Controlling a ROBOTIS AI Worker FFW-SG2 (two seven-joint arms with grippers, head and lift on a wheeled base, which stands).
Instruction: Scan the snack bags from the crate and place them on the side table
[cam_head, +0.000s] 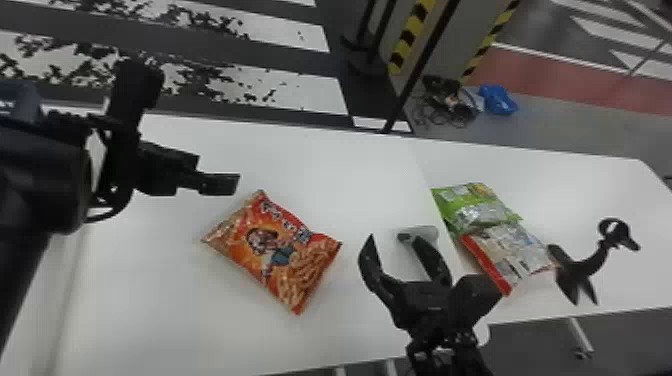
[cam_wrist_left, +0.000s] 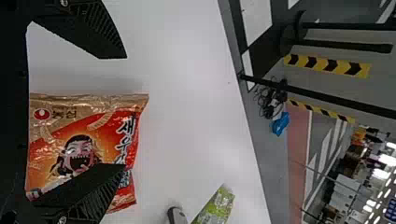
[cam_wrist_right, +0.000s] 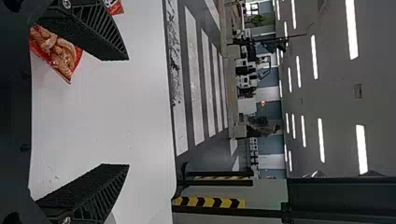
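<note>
My left gripper (cam_head: 220, 184) hangs over the table's left part, up and left of the orange snack bag (cam_head: 275, 250), which lies flat. In the left wrist view the left gripper (cam_wrist_left: 123, 111) is open, and one finger overlaps the bag (cam_wrist_left: 77, 135). The right gripper (cam_head: 397, 245) stands open to the bag's right, one finger partly covering a grey-white handheld scanner (cam_head: 427, 233). From its own wrist, the right gripper (cam_wrist_right: 127, 112) has nothing between its fingers; the bag's corner (cam_wrist_right: 63, 58) shows beside one finger. A green bag (cam_head: 467, 202) and a red-edged bag (cam_head: 515, 252) rest on the side table, touching.
A black curved-neck stand (cam_head: 582, 267) is on the side table (cam_head: 590, 185), right of the two bags. The white main table (cam_head: 320, 165) adjoins it. Past the far edge are a black pole (cam_head: 417, 70) and, on the floor, cables and a blue bundle (cam_head: 498, 100).
</note>
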